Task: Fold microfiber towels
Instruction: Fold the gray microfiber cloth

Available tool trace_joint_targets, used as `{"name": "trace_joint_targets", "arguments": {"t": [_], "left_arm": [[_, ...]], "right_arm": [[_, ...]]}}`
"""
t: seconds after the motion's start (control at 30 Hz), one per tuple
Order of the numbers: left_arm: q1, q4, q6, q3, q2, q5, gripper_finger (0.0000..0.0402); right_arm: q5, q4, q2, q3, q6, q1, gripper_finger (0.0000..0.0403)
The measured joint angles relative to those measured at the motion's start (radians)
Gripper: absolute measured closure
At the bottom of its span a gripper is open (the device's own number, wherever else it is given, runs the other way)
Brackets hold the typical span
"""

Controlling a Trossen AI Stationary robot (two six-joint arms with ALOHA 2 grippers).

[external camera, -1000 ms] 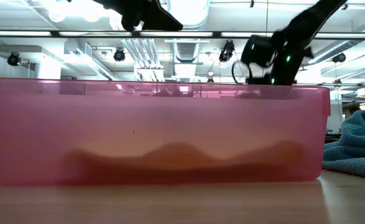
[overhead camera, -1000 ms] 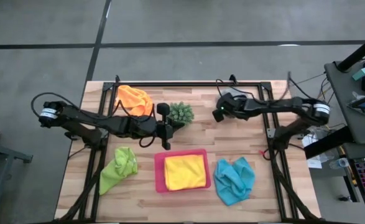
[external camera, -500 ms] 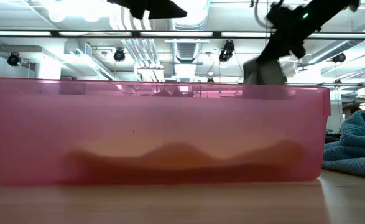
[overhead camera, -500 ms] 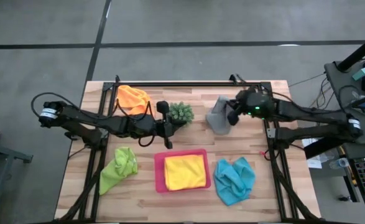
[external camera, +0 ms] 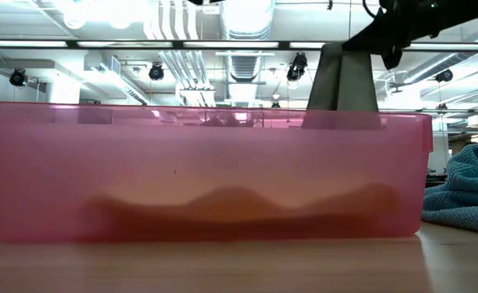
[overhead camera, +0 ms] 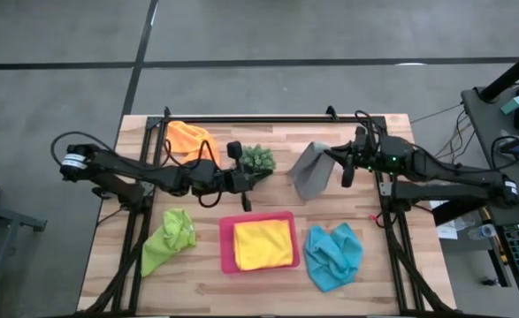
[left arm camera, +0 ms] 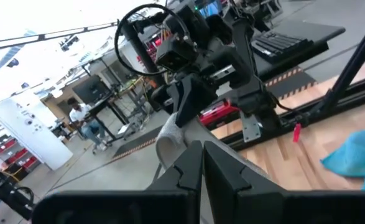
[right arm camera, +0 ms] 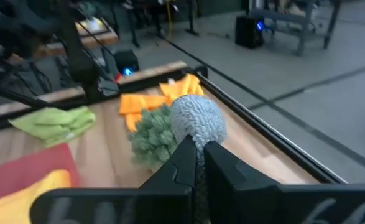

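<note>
Since a second ago the right hand (overhead camera: 330,155) has drawn back toward the right of the frame, lifting the grey towel (overhead camera: 308,170), which was then hidden beneath it, into the air. It is clenched on the towel's top edge, and the cloth hangs spread out at upper centre-right, clear of the bench. In the low view the grey towel (external camera: 340,85) hangs behind the tray's far rim. The left hand (overhead camera: 245,203) has shifted slightly; it stands clenched and holds nothing, at centre frame just above the tray.

The bench (overhead camera: 378,274) is a pale wooden slab with a black frame around it, standing on a grey concrete floor (overhead camera: 259,35). The low view shows a ceiling with ducts and lamps behind.

The pink tray (overhead camera: 226,243) sits at lower centre with the yellow towel (overhead camera: 263,244) lying flat inside it. The lime green towel (overhead camera: 169,238) lies crumpled at lower left, the light blue towel (overhead camera: 332,254) crumpled at lower right, just beside the tray. The orange towel (overhead camera: 191,140) lies at upper left, partly under the left arm. The green plant (overhead camera: 259,159) stands at upper centre, between the orange and grey towels.
</note>
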Motion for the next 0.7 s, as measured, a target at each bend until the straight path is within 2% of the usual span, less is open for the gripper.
{"name": "trace_joint_targets", "arguments": {"t": [0.3, 0.57, 0.7], "left_arm": [[0.022, 0.003, -0.006, 0.121, 0.128, 0.048, 0.0400], [0.046, -0.007, -0.007, 0.178, 0.217, 0.053, 0.0398], [0.062, -0.007, -0.054, 0.176, 0.234, 0.063, 0.0367]], "right_arm": [[-0.204, 0.083, -0.019, -0.006, 0.010, 0.000, 0.0394], [-0.237, 0.087, -0.025, -0.006, 0.019, 0.019, 0.0394], [-0.302, 0.129, -0.032, -0.006, 0.024, 0.033, 0.0394]]}}
